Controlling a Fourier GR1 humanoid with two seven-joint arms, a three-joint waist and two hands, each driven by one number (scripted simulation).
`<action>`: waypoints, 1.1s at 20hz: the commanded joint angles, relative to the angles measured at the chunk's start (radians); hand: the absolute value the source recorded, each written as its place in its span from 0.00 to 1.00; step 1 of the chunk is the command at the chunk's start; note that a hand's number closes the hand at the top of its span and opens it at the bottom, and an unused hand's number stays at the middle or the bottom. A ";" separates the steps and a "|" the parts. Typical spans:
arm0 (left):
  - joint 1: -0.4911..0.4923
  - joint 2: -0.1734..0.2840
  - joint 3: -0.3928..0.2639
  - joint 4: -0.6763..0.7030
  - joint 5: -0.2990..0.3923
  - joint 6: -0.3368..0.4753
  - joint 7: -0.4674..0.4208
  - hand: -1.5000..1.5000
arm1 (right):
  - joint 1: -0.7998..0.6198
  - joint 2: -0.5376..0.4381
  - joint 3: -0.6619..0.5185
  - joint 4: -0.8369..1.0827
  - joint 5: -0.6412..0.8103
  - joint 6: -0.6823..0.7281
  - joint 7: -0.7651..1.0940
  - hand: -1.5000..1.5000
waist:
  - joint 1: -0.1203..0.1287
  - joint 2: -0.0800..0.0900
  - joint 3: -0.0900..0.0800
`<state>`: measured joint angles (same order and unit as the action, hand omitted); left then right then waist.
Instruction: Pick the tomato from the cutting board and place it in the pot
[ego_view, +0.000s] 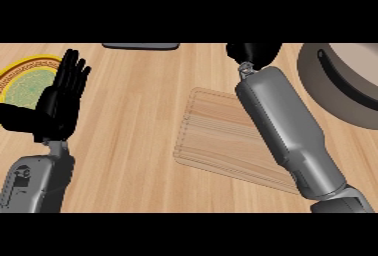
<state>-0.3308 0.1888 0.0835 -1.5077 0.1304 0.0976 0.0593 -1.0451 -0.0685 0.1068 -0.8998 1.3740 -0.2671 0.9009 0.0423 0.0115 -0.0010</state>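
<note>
We see the right hand, black, at about 12 o'clock near the top edge, at the end of the long grey right forearm that runs diagonally up from the lower right; only a dark bunched shape shows there, cut by the edge, so we cannot tell whether it is clenched, released or grasping anything. The tomato is not visible to us anywhere, so we cannot tell where it is. That forearm crosses over the right part of the pale rectangular wooden cutting board, which lies tilted at the centre of the light wood counter; the bare part of the board shows only grooved wood. At 2 o'clock, just right of the forearm, sits the large round beige pot with a dark band inside its rim, partly cut by the right edge. The left hand, black, rests at 9 o'clock, fingers straight and pointing up, released, holding nothing. Behind it at 10 o'clock is a round green plate with a yellow patterned rim, partly hidden by the hand. A dark flat object shows at 12 o'clock, cut by the top edge.
</note>
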 joint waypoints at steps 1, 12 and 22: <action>-0.015 0.022 0.028 0.052 -0.003 -0.009 -0.028 0.50 | -0.041 -0.065 -0.044 0.074 0.063 -0.112 0.040 1.00 | -0.024 -0.002 0.000; 0.068 -0.036 -0.003 -0.059 -0.014 0.029 -0.012 0.50 | 0.091 -0.276 -0.186 -0.005 -0.059 -0.005 -0.092 1.00 | -0.046 -0.015 0.001; 0.091 0.001 0.013 -0.042 -0.001 -0.034 -0.038 0.50 | 0.169 -0.486 -0.387 0.190 -0.270 -0.189 -0.454 1.00 | -0.027 -0.005 0.002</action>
<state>-0.2642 0.1829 0.0950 -1.5573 0.1199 0.0952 0.0495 -0.8852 -0.4815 -0.2082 -0.8011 1.1853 -0.4048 0.5868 0.0066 0.0028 0.0007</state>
